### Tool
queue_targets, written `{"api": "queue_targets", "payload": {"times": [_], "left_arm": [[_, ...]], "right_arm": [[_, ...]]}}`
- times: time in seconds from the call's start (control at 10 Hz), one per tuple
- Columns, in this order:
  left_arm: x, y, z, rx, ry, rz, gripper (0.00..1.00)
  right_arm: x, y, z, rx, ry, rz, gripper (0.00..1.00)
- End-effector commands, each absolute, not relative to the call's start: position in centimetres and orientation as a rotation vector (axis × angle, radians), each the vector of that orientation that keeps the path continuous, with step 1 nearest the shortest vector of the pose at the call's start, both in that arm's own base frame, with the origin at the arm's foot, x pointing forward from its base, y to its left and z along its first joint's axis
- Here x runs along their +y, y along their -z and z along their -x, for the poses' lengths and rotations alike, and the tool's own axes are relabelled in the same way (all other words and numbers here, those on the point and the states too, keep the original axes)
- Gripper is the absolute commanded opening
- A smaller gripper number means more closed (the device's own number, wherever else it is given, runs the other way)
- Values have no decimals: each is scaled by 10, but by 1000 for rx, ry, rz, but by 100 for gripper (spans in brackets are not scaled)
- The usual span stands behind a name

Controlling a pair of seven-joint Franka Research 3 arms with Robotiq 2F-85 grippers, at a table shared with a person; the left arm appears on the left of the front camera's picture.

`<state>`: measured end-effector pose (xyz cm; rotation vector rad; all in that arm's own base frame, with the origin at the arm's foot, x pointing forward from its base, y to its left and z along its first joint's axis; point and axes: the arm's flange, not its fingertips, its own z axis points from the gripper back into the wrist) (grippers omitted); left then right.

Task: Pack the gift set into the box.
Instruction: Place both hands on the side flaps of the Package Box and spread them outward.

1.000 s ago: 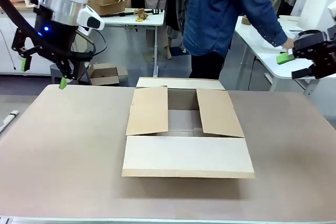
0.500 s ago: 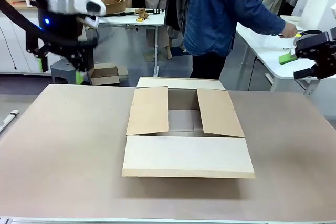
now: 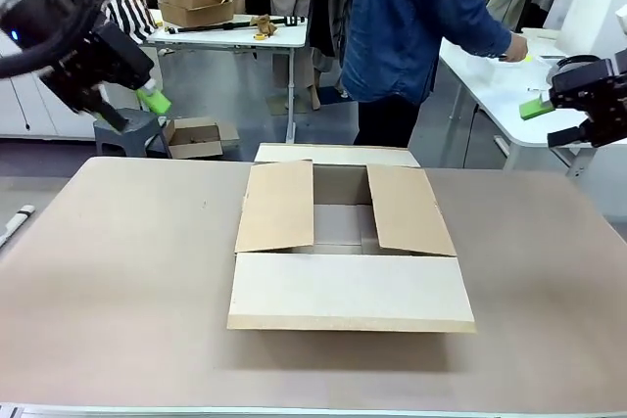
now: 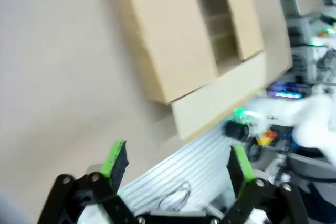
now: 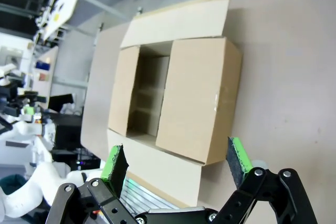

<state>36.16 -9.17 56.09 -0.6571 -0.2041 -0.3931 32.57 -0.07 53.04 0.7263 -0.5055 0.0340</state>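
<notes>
Table (image 3: 118,271): you've got one brown table, box in its middle.
Box (image 3: 348,291): near and far flaps lie spread outward. The two side flaps are folded in over the opening, and the gap between them shows bare cardboard inside.
Person (image 3: 411,17): far side, blue jacket, hand on a white side table.
Left gripper (image 4: 177,160): high, beyond the table's far left corner, jaws apart.
Right gripper (image 5: 177,158): high at the right edge, jaws apart.

Box (image 3: 351,291) ctr of table (image 3: 118,261) (flaps open).
</notes>
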Motion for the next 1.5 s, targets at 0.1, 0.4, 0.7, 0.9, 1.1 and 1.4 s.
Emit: {"api": "queue_targets", "payload": {"times": [0.1, 0.4, 0.7, 0.9, 1.1, 1.4], "left_arm": [[-109, -538, -353, 6, 366, 1552, 100], [-91, -538, -360, -222, 401, 821, 100], [-97, -558, -345, -373, 476, 1055, 100], [-156, -621, -372, -325, 630, 926, 100], [-227, -650, -395, -161, 770, 690, 100], [-328, -667, -390, -39, 830, 386, 100]], "right_arm": [[-3, -532, -328, -518, -59, -744, 100], [-3, -532, -328, -518, -59, -744, 100], [-3, -532, -328, -518, -59, -744, 100], [-3, -532, -328, -518, -59, -744, 100], [-3, -532, -328, -518, -59, -744, 100], [-3, -532, -328, -518, -59, -744, 100]]}}
